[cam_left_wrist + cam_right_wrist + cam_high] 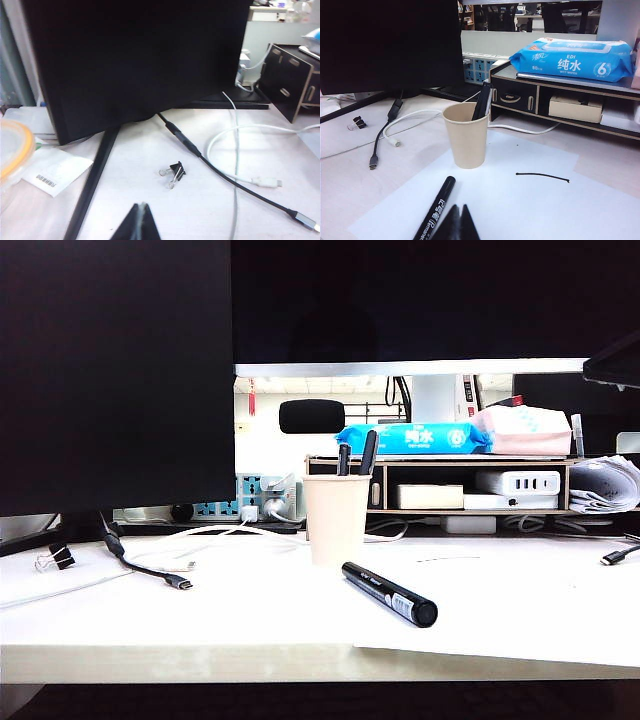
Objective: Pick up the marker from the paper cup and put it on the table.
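Observation:
The thick black marker with white print lies flat on a white sheet on the table, in front of the beige paper cup. Two slim black pens stand in the cup. In the right wrist view, my right gripper is shut and empty, hovering just beside the marker, with the paper cup further off. My left gripper is shut and empty over the table's left part, near a binder clip. Only the right gripper's tip shows in the exterior view.
A big dark monitor fills the left. Black and white cables trail across the table beside the cup. A wooden shelf at the back carries a blue wipes pack. The sheet bears a black pen stroke.

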{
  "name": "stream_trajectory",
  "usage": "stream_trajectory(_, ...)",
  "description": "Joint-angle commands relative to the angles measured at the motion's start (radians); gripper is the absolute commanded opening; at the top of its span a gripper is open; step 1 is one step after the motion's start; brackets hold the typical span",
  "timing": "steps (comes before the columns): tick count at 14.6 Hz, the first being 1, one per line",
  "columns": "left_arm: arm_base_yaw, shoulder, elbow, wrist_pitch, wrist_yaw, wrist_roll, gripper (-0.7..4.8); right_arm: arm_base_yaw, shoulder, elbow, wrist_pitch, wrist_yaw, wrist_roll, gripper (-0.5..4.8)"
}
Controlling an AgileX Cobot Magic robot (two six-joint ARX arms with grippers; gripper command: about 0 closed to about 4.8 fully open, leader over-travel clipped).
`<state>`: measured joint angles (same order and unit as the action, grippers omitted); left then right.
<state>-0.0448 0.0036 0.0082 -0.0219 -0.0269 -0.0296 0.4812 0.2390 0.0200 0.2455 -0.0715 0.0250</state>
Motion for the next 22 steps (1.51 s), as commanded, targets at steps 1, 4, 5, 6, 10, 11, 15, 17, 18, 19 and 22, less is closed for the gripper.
stream_trajectory(1, 0.003, 0.000, 0.001, 0.007, 0.008, 0.015, -0.04, 0.000, -0.001, 0.005, 0.013, 0.006, -0.003, -0.06)
stream_trajectory(4, 0.003, 0.000, 0.001, -0.006, 0.008, 0.015, -0.04, 0.000, -0.001, 0.005, 0.013, 0.006, -0.003, -0.06)
stream_trajectory(5, 0.003, 0.000, 0.001, -0.006, 0.008, 0.015, -0.04, 0.000, -0.001, 0.005, 0.013, 0.006, -0.003, -0.06)
stream_trajectory(6, 0.003, 0.000, 0.001, -0.006, 0.008, 0.015, -0.04, 0.000, -0.001, 0.005, 0.013, 0.006, -0.003, -0.06)
stream_trajectory(10, 0.003, 0.000, 0.001, -0.006, 0.008, 0.015, -0.04, 0.000, -0.001, 0.005, 0.013, 0.006, -0.003, -0.06)
stream_trajectory(11, 0.003, 0.000, 0.001, -0.006, 0.008, 0.015, -0.04, 0.000, -0.001, 0.005, 0.013, 0.006, -0.003, -0.06)
stream_trajectory(15, 0.003, 0.000, 0.001, -0.006, 0.008, 0.015, -0.04, -0.046, -0.142, 0.005, -0.075, -0.001, -0.003, -0.06)
stream_trajectory(17, 0.003, 0.000, 0.001, -0.007, 0.008, 0.015, -0.04, -0.166, -0.202, 0.005, -0.095, 0.002, -0.003, -0.06)
stream_trajectory(18, 0.003, 0.000, 0.001, -0.006, 0.008, 0.015, -0.04, -0.227, -0.208, 0.005, -0.097, 0.002, -0.003, -0.06)
stream_trajectory(19, 0.002, 0.000, 0.001, -0.007, 0.008, 0.015, -0.04, -0.295, -0.225, 0.005, -0.123, 0.002, 0.001, -0.06)
stream_trajectory(22, 0.002, 0.000, 0.001, -0.007, 0.008, 0.015, -0.04, -0.334, -0.236, 0.004, -0.173, 0.006, 0.001, -0.06)
